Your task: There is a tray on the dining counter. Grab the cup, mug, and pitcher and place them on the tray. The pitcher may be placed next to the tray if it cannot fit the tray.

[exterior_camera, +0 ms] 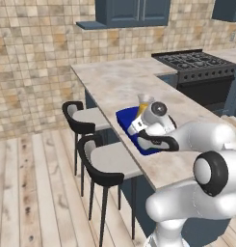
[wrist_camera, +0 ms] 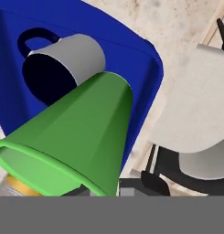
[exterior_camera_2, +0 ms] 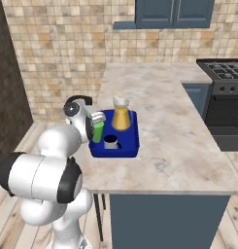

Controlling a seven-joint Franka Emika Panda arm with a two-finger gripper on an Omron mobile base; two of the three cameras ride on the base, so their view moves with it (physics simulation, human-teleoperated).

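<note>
Tray (exterior_camera_2: 131, 146): deep-blue, rectangular, low-rimmed, lying on the dining counter (exterior_camera_2: 164, 112) near its stool-side edge.

Pitcher (exterior_camera_2: 121, 115): clear glass with a flared neck and orange-yellow lower part, standing upright on the far half of the tray. In the left base view its top (exterior_camera: 144, 100) peeks out behind the robot's wrist.

Mug (exterior_camera_2: 110, 141): pale grey with a dark navy inside and handle, upright on the near half of the tray. In the hand view it (wrist_camera: 63, 64) sits on the blue surface with its handle turned away from the cup.

Cup (exterior_camera_2: 97, 132): bright green tapered tumbler, at the tray's stool-side edge, close beside the mug. In the hand view it (wrist_camera: 72, 137) appears large, its narrow base reaching toward the mug and overlapping it in the picture; whether the two touch cannot be told.

Gripper (exterior_camera_2: 96, 122): jaws closed, clamped on the green cup at the tray's left edge. Whether the cup's base rests on the tray or hangs just above it cannot be told.

Bar stools (exterior_camera: 98, 159): two, black frames with grey seats, standing at the counter's side just beside the tray's position.

Stove (exterior_camera: 196, 65): black gas range at the far end of the counter, well apart from the tray.
</note>
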